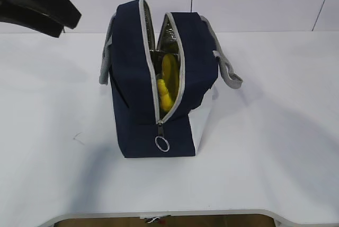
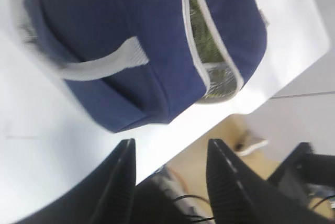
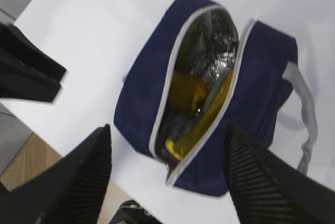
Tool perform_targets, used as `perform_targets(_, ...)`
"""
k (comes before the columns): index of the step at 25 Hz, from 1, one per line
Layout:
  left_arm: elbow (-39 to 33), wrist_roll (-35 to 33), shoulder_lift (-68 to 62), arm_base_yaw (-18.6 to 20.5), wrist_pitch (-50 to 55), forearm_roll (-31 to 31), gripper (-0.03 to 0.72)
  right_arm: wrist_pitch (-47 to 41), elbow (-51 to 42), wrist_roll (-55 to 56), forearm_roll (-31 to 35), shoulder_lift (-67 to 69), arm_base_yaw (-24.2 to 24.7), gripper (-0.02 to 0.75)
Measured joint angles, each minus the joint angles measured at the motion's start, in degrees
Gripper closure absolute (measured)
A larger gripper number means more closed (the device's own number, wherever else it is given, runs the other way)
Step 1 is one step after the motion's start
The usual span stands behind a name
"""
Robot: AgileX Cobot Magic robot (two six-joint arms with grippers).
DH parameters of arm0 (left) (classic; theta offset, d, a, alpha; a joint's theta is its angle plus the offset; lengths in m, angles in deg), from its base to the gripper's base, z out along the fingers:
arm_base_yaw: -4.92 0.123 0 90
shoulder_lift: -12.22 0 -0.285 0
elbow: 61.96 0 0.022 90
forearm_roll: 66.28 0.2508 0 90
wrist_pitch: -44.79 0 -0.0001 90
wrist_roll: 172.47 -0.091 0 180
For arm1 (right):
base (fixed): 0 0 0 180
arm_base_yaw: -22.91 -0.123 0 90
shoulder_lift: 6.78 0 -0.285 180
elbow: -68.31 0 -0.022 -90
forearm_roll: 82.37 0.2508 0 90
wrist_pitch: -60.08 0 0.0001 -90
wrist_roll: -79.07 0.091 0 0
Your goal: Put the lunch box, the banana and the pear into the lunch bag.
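The navy lunch bag point(image 1: 135, 89) stands upright mid-table with its zipper open and the ring pull point(image 1: 162, 143) hanging at the near end. Yellow fruit point(image 1: 168, 73) shows through the gap. From above, the banana point(image 3: 201, 127) lies along the opening's edge beside a rounder amber shape, apparently the pear point(image 3: 186, 93), on the foil lining. I cannot make out the lunch box. My left gripper point(image 2: 170, 148) is open and empty, off the bag's point(image 2: 131, 35) side. My right gripper point(image 3: 167, 130) is open and empty above the bag's point(image 3: 261, 77) mouth.
The left arm point(image 1: 37, 4) hangs at the far left corner of the exterior view. Grey handles point(image 1: 229, 73) droop off both sides of the bag. The table's near edge point(image 1: 159, 214) runs close in front of the bag, with floor beyond it.
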Motion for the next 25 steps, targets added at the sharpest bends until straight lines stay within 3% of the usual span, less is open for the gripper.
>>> perform_targets(6, 0.00, 1.82, 8.42, -2.98, 1.18, 9.51, 0.361, 1.64, -15.93, -3.53, 0.22, -11.74, 0.00, 0.228)
perform_targets(15, 0.00, 1.86, 16.73, -3.48, 2.00, 10.37, 0.384, 22.92, -45.32, -8.81, 0.34, -28.96, 0.00, 0.229)
perform_targets(21, 0.00, 1.95, 17.67, -3.48, 2.14, 10.37, 0.386, 29.42, -50.55, -9.32, 1.09, -27.54, 0.00, 0.234)
perform_targets(25, 0.00, 1.95, 17.67, -3.48, 2.14, 10.37, 0.388, 33.57, -52.49, -17.57, 2.37, -25.76, -0.79, 0.260)
